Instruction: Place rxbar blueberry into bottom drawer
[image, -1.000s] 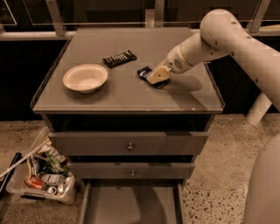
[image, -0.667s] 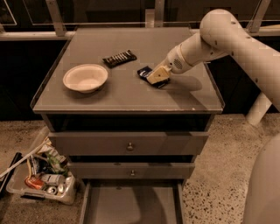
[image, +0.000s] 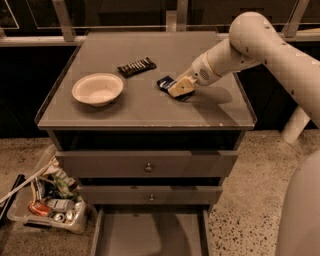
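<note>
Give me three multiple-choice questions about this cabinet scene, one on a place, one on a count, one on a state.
1. The bottom drawer is: A shut; B pulled open; C missing.
2. Round knobs in view: A one; B two; C four.
3. The rxbar blueberry lies: A in the bottom drawer; B on the floor; C on the cabinet top, under the gripper.
Answers: B, its bare floor shows; B, two show, one above the other; C, the gripper rests on it there.

end effector (image: 180, 89) tabletop (image: 150, 111) right | bowl (image: 97, 89), bar (image: 136, 66) leftward | bottom drawer (image: 150, 236) open
</note>
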